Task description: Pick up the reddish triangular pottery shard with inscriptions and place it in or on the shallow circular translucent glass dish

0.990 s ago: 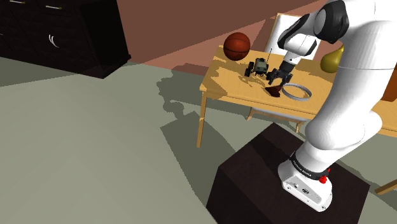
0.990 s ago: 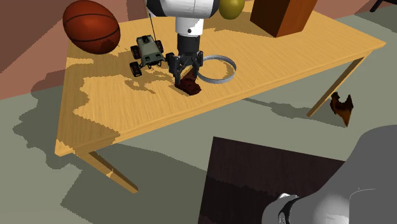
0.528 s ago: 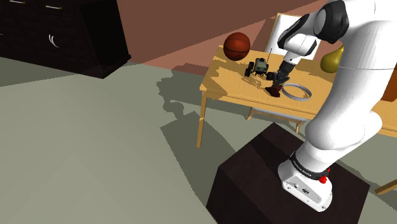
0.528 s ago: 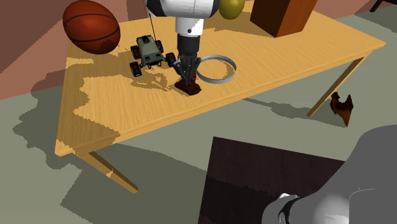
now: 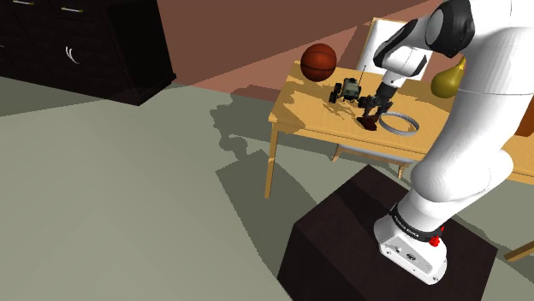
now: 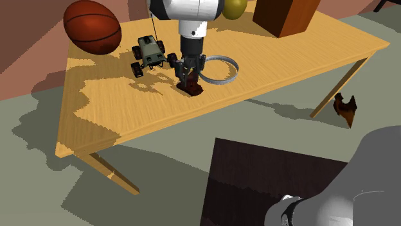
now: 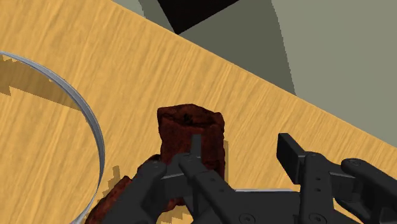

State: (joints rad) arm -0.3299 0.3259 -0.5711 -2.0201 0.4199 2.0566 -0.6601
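1. My black two-finger hand [image 7: 242, 147] stood open over the dark reddish pottery shard [image 7: 191, 122], one finger overlapping it, gripping nothing.
2. The shard lay on the wooden table [image 6: 128, 109], just beside the shallow round clear dish [image 6: 226, 72].
3. I judged it needed centring between the fingers before closing.

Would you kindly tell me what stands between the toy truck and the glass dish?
In the second exterior view, the black gripper stands between the toy truck and the glass dish, right over the reddish shard near the dish's rim.
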